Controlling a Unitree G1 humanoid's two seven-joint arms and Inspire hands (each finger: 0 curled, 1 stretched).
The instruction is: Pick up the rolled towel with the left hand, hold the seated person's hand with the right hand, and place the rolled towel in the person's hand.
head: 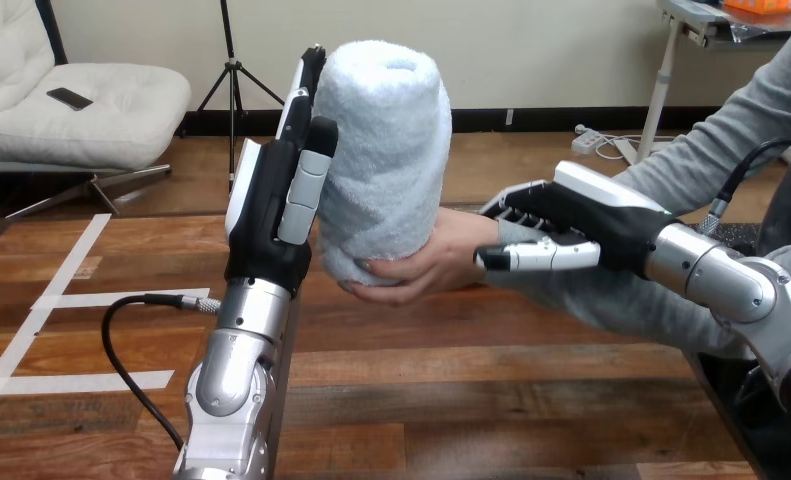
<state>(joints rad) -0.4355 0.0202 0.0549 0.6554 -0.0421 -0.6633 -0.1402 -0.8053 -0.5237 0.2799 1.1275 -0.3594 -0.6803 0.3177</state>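
While the wooden table point(451, 400) spans the near foreground, the rolled towel point(386, 150) stands upright above it at centre, its lower end resting in the person's hand point(421, 265), which cups it from the right. The left hand point(271, 210) is raised at the towel's left side, released, with fingers and thumb straight and flat against the cloth. The right hand point(591, 215), reaching in from the right, grasps the person's wrist point(471, 232), fingers curled over its far side and thumb along its near side.
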